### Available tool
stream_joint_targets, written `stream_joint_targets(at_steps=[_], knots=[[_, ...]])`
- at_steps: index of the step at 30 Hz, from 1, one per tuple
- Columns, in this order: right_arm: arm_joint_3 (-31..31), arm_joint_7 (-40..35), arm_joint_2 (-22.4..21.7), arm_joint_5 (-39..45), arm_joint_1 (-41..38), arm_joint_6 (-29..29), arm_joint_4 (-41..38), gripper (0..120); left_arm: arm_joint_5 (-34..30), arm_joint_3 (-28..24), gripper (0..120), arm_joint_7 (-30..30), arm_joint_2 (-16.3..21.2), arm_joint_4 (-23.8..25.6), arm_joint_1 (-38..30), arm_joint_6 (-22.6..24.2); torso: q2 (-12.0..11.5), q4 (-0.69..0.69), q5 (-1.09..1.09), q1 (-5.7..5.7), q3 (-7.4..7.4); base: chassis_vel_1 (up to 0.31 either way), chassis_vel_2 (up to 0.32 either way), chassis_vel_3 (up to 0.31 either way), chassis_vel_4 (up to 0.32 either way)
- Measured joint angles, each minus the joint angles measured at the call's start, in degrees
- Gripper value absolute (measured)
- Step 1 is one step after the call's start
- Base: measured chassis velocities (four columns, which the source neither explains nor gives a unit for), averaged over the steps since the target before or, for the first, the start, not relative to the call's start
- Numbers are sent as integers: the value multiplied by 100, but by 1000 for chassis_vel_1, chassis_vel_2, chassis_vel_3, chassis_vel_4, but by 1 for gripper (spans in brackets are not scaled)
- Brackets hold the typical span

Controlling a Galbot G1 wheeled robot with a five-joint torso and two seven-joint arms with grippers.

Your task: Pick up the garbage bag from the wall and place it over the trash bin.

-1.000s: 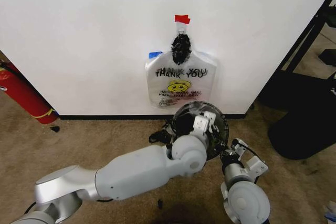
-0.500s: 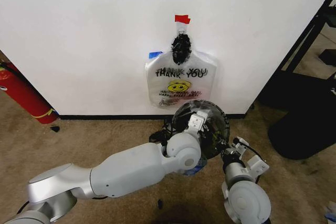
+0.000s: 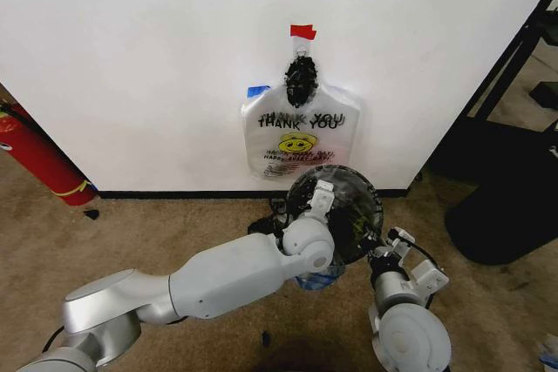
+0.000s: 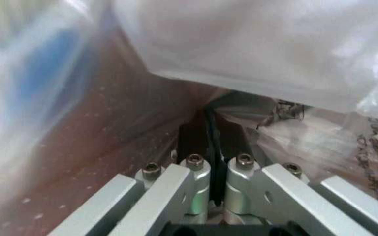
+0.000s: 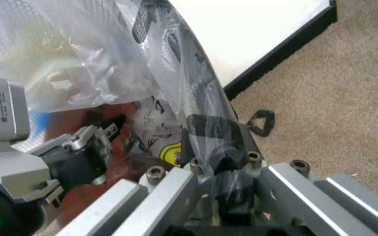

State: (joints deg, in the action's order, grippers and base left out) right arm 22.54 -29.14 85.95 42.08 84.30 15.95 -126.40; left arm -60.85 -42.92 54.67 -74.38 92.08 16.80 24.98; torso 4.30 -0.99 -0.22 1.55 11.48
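Head view: thin see-through whitish plastic bag [image 3: 301, 132], black lettering, yellow smiley, hangs on white wall above beige carpet. Round black wire-mesh bin [image 3: 344, 211] below, plastic draped inside.

Left wrist view: left gripper [image 4: 213, 129] inside bin, fingers pressed together among crinkled film.

Right wrist view: right gripper [image 5: 216, 147] clamped on film-covered mesh rim.
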Motion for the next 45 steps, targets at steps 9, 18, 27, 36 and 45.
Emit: stream_joint_targets(at_steps=[9,18,27,36,45], knots=[[-94,42,15,-202,-31,27,62,0,33,-170,0,-59,-55,-86,-55,53,0,0,0,0,0,0,0,0,0],[-174,133,29,-407,62,13,-20,0,74,-317,0,-216,-199,-544,-183,60,0,0,0,0,0,0,0,0,0],[-182,139,16,-376,111,14,-93,0,215,-325,0,-301,-305,-875,-189,-7,-2,0,0,0,0,0,0,0,0],[-213,154,23,-377,122,35,-122,0,237,-343,0,-327,-335,-1013,-202,-14,-2,0,0,1,0,0,0,0,0],[-202,131,20,-316,122,55,-148,0,242,-356,0,-365,-233,-896,-187,-8,-2,0,0,1,0,0,0,0,0]])
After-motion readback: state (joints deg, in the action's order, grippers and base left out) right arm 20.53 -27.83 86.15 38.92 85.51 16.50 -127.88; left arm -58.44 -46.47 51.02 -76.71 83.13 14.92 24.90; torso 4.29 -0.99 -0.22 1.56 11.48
